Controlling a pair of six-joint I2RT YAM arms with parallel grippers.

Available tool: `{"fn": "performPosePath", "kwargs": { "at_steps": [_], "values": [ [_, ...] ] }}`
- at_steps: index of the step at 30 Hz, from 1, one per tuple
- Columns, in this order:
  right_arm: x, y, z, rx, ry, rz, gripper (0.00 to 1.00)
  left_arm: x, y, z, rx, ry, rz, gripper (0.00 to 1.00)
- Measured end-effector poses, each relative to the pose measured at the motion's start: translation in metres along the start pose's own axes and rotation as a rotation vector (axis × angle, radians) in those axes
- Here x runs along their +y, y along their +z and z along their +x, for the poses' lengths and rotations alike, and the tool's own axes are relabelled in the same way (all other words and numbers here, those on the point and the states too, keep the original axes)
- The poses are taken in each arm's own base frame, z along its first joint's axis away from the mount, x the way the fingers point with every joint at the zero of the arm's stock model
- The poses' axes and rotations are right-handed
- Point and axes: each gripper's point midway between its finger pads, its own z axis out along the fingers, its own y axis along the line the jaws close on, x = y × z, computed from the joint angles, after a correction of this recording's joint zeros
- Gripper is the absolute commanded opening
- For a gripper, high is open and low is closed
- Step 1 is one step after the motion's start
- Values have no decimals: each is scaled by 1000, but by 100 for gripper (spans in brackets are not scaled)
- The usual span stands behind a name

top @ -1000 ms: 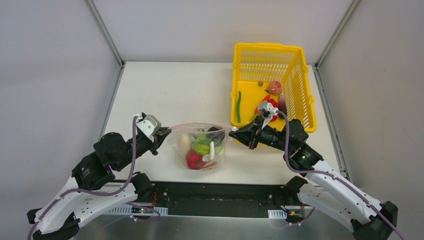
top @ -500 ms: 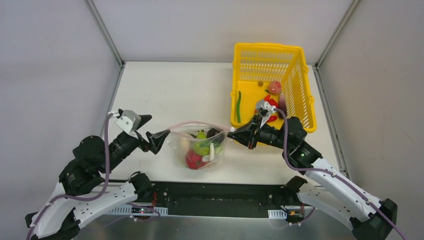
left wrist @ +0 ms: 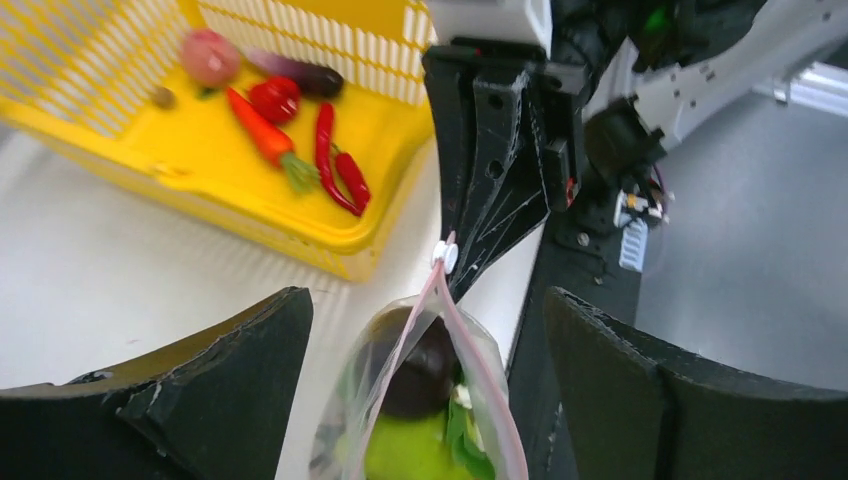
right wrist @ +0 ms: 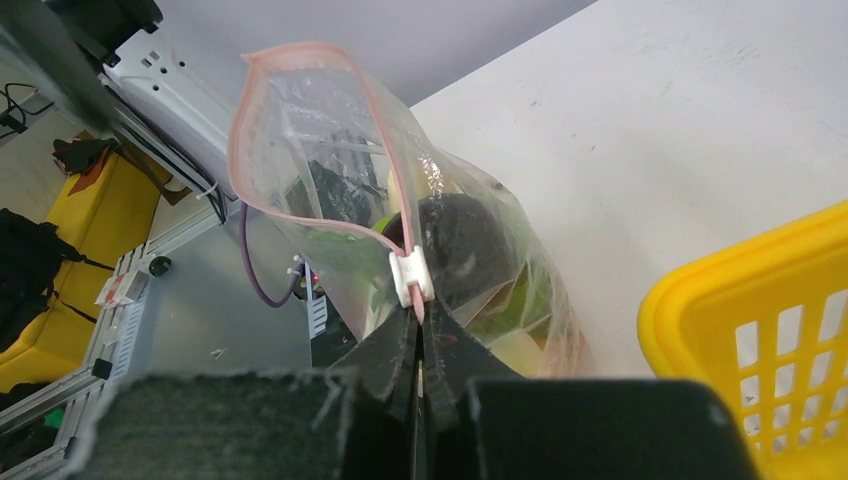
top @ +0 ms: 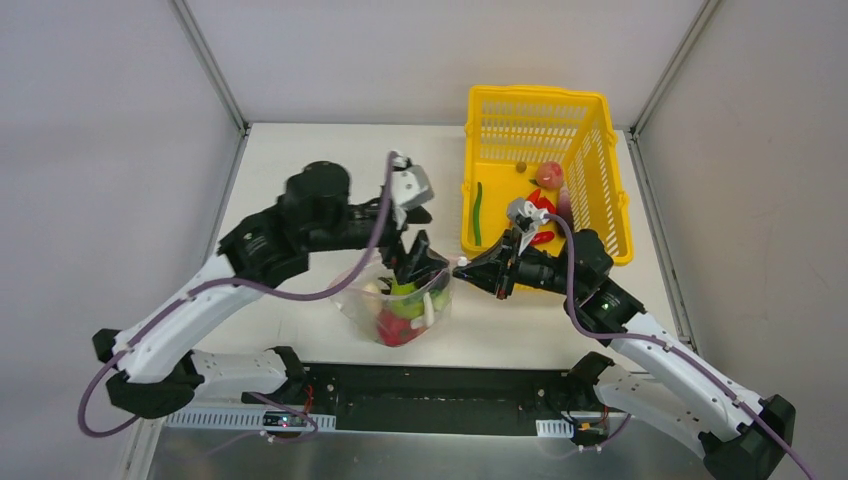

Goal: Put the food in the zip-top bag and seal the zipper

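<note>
on the table, just left of the yellow basket, the zip-top bag stood mouth-up, food inside. left gripper gaped wide astride its mouth; right gripper pinched one end of the zipper, whose long axis ran towards it.

1. The desk is a white, matte rectangle. Faint grey scuffs mark its surface in the right wrist view.
2. A yellow slotted basket stands flat on the far right part of the desk. Its long sides run from near to far, its right side lies close to the desk's right edge, and its far end reaches near the far edge.
3. A clear bag stands at the near middle, mouth up and bulging with food. Its bottom rests just short of the near edge.
4. The bag sits left of the basket's near left corner, with a strip of white desk between them.
</note>
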Motion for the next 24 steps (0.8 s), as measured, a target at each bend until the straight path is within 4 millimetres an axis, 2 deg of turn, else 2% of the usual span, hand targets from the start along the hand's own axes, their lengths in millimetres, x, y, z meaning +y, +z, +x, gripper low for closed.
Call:
{"fn": "performPosePath", "kwargs": {
  "at_steps": [1, 4, 6, 7, 11, 13, 20, 24],
  "values": [
    [1, 0, 0, 2, -1, -4, 0, -3, 16, 10, 44, -12, 37, 84],
    [4, 0, 0, 10, -8, -19, 0, -11, 45, 34, 134, -45, 104, 79],
    [6, -1, -1, 15, -10, -26, 0, -13, 55, 44, 168, -57, 119, 72],
    [6, -1, -1, 18, -12, -28, 0, -14, 58, 47, 178, -60, 127, 64],
    [8, -1, -1, 23, -16, -36, 0, -19, 61, 48, 184, -60, 146, 51],
    [8, -1, -1, 23, -17, -36, 0, -20, 62, 45, 172, -54, 149, 41],
    [8, -2, -1, 25, -17, -35, 0, -20, 63, 45, 170, -49, 152, 43],
    [8, -1, -1, 25, -20, -35, 0, -22, 66, 51, 191, -52, 168, 35]
  ]
}}
